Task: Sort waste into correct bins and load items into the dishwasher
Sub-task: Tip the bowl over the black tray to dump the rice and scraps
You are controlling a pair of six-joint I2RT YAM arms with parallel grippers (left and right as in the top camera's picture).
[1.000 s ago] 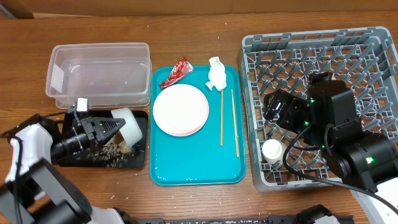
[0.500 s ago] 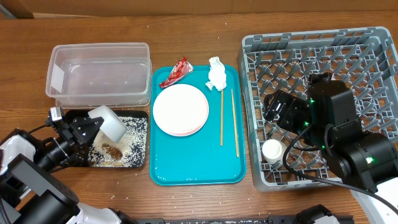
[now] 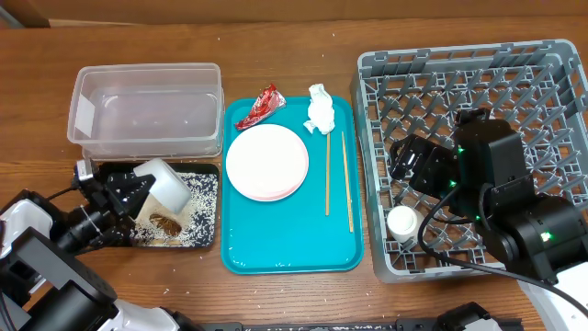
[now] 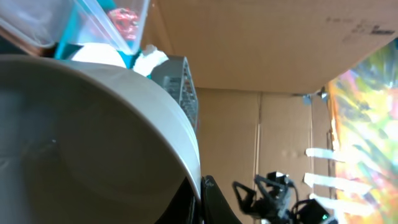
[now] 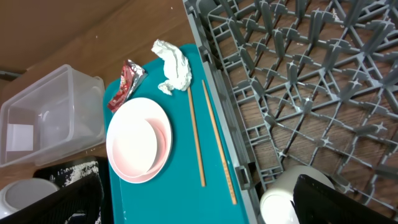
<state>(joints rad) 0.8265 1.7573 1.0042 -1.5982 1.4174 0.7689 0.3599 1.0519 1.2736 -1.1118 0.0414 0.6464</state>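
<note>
Teal tray (image 3: 292, 241) (centre) on wooden table (image 3: 276, 41)

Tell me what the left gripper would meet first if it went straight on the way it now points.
The left gripper, shut on the white bowl, points right across the black tray. Straight on, its line runs toward the left rim of the teal tray, near the plate; height is unclear, so whether it would meet either or pass over can't be told.

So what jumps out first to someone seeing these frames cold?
The left gripper holds the white bowl tipped over the black tray, food scraps strewn inside. Centre, the teal tray carries the plate, chopsticks, napkin and red wrapper. Right, the right arm looms over the grey rack, a small cup inside.
</note>
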